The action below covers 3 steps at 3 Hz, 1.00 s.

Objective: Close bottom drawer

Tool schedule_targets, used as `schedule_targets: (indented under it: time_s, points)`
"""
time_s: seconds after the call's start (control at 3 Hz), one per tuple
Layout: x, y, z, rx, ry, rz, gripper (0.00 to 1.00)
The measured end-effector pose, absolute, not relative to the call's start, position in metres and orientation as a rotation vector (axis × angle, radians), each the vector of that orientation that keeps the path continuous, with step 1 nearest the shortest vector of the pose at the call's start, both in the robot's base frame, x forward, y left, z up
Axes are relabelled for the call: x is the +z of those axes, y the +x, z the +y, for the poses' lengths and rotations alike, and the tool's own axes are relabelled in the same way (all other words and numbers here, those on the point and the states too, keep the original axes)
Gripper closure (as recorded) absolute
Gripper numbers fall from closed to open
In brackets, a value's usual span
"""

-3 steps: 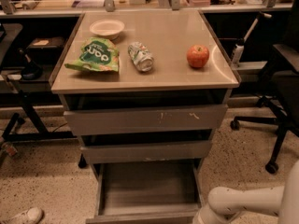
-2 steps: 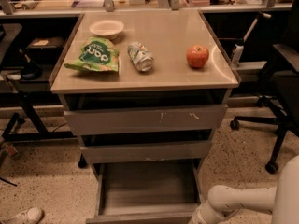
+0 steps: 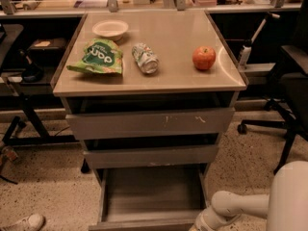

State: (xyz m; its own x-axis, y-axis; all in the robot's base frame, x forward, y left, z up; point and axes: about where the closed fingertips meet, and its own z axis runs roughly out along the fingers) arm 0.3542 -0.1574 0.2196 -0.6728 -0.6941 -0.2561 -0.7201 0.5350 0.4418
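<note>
The bottom drawer (image 3: 153, 194) of the grey cabinet stands pulled far out, its shallow grey box interior empty, its front edge at the frame's bottom. The middle drawer front (image 3: 150, 156) and the top drawer front (image 3: 149, 122) with white scratches are above it, each slightly out. My white arm (image 3: 240, 206) reaches in from the lower right toward the bottom drawer's front right corner. The gripper (image 3: 198, 226) is at the bottom edge of the frame, mostly cut off.
On the cabinet top (image 3: 168, 76) lie a white bowl (image 3: 110, 29), a green chip bag (image 3: 97, 57), a tipped can (image 3: 145, 57) and a red apple (image 3: 204, 57). A black office chair (image 3: 288, 81) stands right. A desk frame (image 3: 24, 105) stands left. A shoe (image 3: 21, 223) is lower left.
My arm has shifted slightly left and down toward the bottom drawer's front right corner. The drawers and the things on top have not moved.
</note>
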Motion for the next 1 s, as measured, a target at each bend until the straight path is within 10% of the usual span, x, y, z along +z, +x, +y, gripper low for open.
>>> schedule_targets:
  time_s: [0.67, 1.0]
  points:
    - [0.198, 0.376, -0.154, 0.809, -1.248, 2.699, 1.00]
    - [0.198, 0.376, -0.154, 0.809, -1.248, 2.699, 0.81]
